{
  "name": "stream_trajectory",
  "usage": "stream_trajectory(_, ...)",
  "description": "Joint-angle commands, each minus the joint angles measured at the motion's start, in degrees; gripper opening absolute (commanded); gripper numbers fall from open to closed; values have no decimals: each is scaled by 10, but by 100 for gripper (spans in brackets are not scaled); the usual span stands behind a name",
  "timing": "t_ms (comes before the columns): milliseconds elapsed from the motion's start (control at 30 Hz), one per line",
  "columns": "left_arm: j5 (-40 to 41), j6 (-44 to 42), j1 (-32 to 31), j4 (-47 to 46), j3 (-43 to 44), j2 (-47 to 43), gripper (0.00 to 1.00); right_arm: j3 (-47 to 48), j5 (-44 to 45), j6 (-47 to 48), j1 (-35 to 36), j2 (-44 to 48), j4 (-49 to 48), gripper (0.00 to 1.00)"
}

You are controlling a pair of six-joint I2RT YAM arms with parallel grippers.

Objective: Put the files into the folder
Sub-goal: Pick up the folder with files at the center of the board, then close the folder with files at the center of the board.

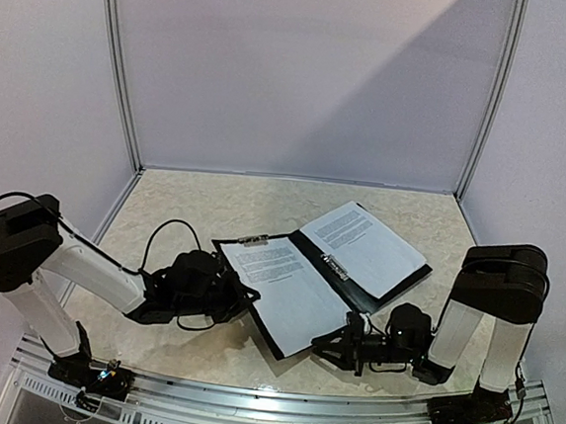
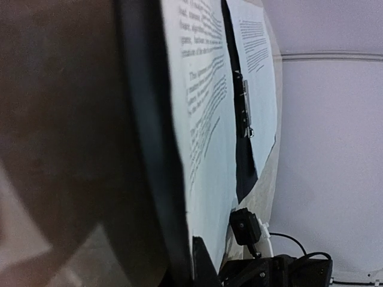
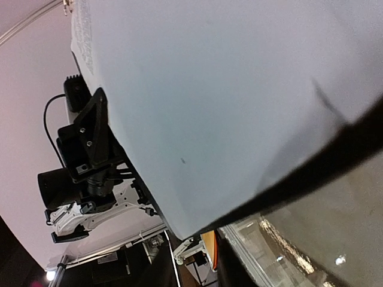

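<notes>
Pale marbled table (image 1: 194, 204), white walls. Folder (image 1: 387, 295): black, open flat, centre-right. Files (image 1: 291, 292): printed sheets lying on both halves. Left gripper (image 1: 241, 296): jaws closed at the folder's left edge. Right gripper (image 1: 329, 343): at the near sheet corner, jaw gap cannot be told. Risk: uneven pulling may crease the sheets or drag them off.

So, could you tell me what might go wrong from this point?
1. The near sheet of the files lies within the folder's edge by the right gripper; a push there could crease it or slide it out.
2. The left gripper is shut at the folder's left edge; a tug might drag the folder and shift the loose sheets.
</notes>
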State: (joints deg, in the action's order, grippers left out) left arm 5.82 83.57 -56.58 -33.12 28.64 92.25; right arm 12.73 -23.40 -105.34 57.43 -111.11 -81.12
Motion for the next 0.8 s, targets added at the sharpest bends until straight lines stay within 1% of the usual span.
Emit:
stream_trajectory(0,-9,-52,33,71,32,-32,0,-16,-46,0,8,22,-157,57)
stream_trajectory(33,-22,-67,44,105,43,-40,0,-20,-57,12,9,33,-118,96)
stream_trajectory(67,-35,-84,56,139,56,-48,0,-25,-75,24,11,52,-76,99)
stream_trajectory(100,-49,-108,69,178,71,-58,0,-30,-88,49,11,68,-22,99)
stream_trajectory(167,-97,-162,97,283,112,-69,0,-39,-103,93,11,132,103,99)
stream_trajectory(200,-109,-194,108,349,139,-71,0,-31,-108,143,10,160,210,99)
stream_trajectory(233,-117,-223,118,404,165,-72,0,-2,-106,188,11,215,351,99)
stream_trajectory(267,-128,-253,127,452,199,-69,0,68,-77,269,17,248,545,99)
stream_trajectory(300,-141,-280,136,503,223,-66,0,129,-22,344,25,290,726,99)
stream_trajectory(333,-148,-304,143,543,243,-62,0,194,39,460,30,313,874,99)
stream_trajectory(367,-156,-326,148,584,262,-58,0,246,86,529,30,333,986,99)
stream_trajectory(433,-156,-375,158,675,303,-45,0,321,205,599,29,353,1142,99)
stream_trajectory(467,-155,-398,160,714,321,-40,0,343,268,612,27,373,1186,99)
stream_trajectory(500,-150,-418,162,749,338,-36,0,353,321,623,26,389,1211,99)
stream_trajectory(567,-134,-449,164,813,366,-34,0,341,394,627,12,437,1219,99)
stream_trajectory(633,-124,-480,170,866,389,-40,0,313,411,628,-21,503,1196,99)
stream_trajectory(700,-109,-508,177,921,419,-44,0,290,402,639,-60,548,1180,99)
stream_trajectory(767,-93,-533,186,977,454,-47,0,282,397,659,-88,567,1181,99)
